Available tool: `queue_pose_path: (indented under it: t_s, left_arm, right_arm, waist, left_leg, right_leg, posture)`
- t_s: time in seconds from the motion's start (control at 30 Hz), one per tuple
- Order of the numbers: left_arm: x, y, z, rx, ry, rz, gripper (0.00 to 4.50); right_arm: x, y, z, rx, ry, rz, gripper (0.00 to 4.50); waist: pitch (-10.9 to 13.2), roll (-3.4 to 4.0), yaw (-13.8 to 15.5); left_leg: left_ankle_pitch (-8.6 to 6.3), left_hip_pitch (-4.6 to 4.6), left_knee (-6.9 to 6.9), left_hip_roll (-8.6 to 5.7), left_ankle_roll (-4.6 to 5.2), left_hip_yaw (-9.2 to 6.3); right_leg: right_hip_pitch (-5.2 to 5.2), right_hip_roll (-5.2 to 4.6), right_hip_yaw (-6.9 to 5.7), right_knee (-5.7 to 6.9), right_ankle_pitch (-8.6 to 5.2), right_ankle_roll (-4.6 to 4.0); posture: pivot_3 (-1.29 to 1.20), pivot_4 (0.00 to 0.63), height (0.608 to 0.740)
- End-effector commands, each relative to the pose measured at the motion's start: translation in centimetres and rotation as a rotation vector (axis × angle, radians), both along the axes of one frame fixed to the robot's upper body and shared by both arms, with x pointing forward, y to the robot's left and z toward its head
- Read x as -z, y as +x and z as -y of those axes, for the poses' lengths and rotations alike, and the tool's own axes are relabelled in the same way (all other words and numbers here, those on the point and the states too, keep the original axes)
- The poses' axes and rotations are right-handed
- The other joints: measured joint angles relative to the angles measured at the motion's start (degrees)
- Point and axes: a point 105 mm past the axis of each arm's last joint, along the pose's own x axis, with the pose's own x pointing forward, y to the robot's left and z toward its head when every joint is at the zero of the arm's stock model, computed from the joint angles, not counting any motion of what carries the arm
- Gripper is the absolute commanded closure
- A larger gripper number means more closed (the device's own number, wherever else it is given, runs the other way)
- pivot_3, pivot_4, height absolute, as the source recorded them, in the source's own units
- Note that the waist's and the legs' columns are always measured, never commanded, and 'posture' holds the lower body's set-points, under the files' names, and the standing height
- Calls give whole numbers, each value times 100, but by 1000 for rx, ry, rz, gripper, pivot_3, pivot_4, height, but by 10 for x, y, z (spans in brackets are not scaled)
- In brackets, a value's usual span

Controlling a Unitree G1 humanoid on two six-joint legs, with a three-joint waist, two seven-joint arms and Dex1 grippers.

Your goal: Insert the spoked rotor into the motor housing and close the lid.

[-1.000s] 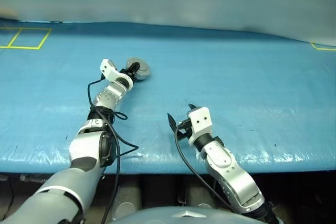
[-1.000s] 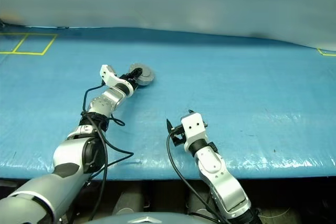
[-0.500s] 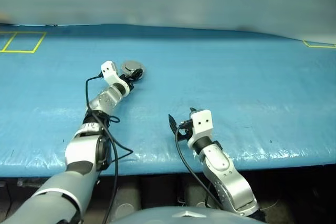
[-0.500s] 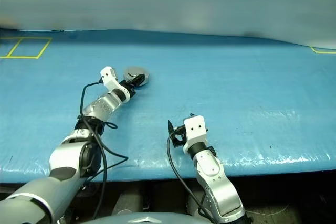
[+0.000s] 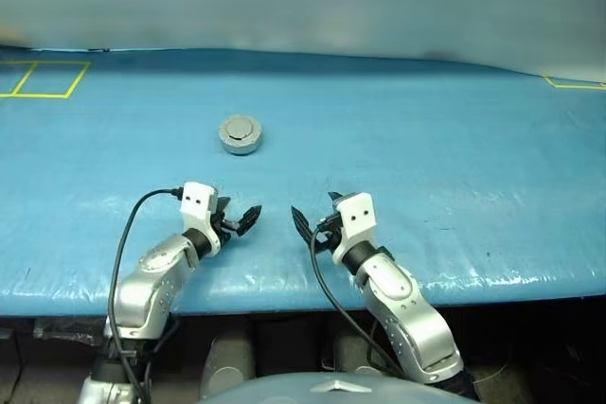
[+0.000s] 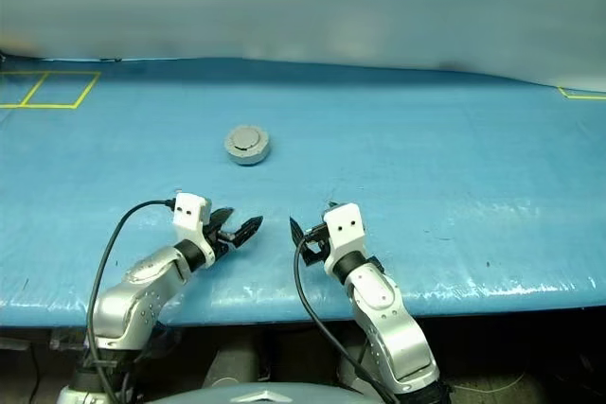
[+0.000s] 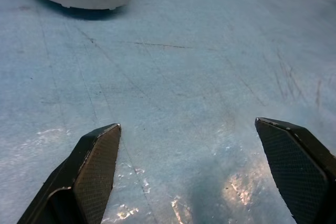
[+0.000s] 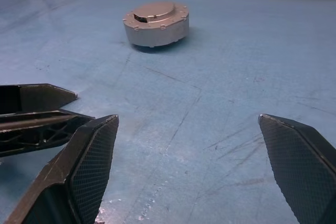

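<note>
**Motor housing closed, standing alone on blue table**

Motor housing (image 5: 240, 134) sits upright on the blue table cover (image 5: 426, 167), its lid (image 8: 154, 10) shut flat on top, so its contents cannot be seen. Left gripper (image 5: 242, 220) and right gripper (image 5: 305, 225) rest near the table's front edge, well apart from the housing, tips facing each other. Both have fingers spread wide and grasp nothing.

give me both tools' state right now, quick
Left tool: open, holding nothing.
Right tool: open, holding nothing.
</note>
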Motion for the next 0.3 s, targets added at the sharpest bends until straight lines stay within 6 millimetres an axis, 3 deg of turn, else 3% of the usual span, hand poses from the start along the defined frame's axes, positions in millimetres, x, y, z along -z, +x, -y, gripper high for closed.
queue_pose_path:
  t_s: [0.03,0.3]
  left_arm:
    - [-22,1,13,-2,86,234,35]
    - [-16,0,28,21,78,286,35]
  right_arm:
    - [-7,2,5,15,9,35,0]
    - [-3,-3,10,44,-6,46,0]
  waist:
    - [0,0,3]
    - [0,0,-4]
  left_leg:
    - [0,-5,-2,0,2,3]
    - [-2,-18,-5,10,7,14]
  right_leg:
    - [-7,0,2,-1,0,0]
    - [-10,16,16,-1,0,0]
  posture:
    - [0,150,740]
    - [0,150,740]
